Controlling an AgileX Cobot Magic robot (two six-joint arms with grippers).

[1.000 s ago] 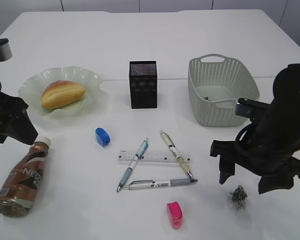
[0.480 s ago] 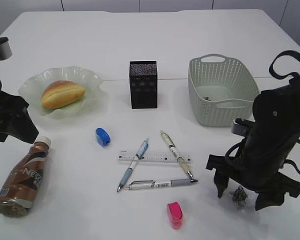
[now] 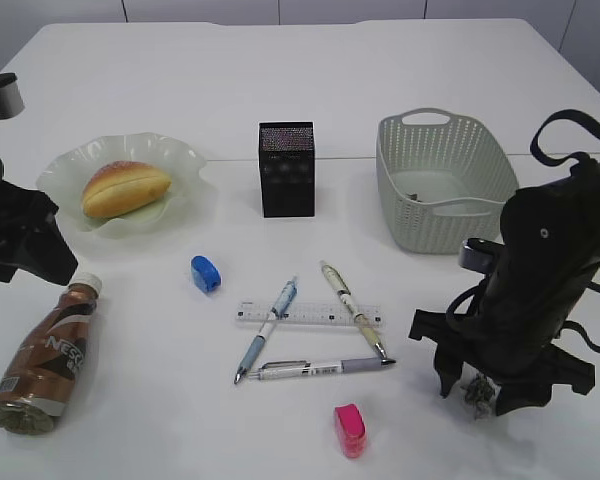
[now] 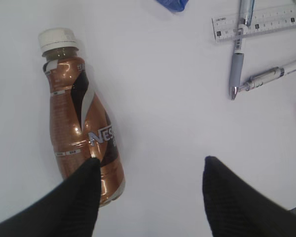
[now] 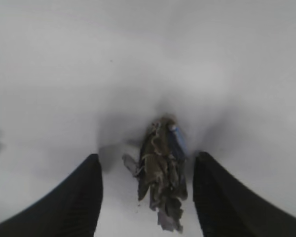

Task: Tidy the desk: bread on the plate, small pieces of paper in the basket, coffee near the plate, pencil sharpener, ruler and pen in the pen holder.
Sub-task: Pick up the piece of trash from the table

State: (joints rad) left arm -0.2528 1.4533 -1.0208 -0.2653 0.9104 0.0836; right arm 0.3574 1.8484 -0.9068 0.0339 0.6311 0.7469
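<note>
One grey paper scrap [image 5: 160, 170] lies on the white worktop [image 3: 310, 80] at lower right of the exterior view, mostly visible there between the right claw's fingers. The wrist view shows it between the parted fingers [image 5: 84, 197], neither visibly touching it; blur hides its edges. At left, the left claw [image 4: 148, 197] hangs wide, one finger overlapping the lying coffee [image 4: 79, 123]; contact unclear.

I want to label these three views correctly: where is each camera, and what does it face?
Exterior: raised at the desk's front, slanting down; both dark arms show.
Left wrist: looks down on the lying brown coffee bottle; its black fingers show.
Right wrist: looks down on the grey paper scrap between its fingers.
Shared: exterior also shows bottle and scrap.
</note>
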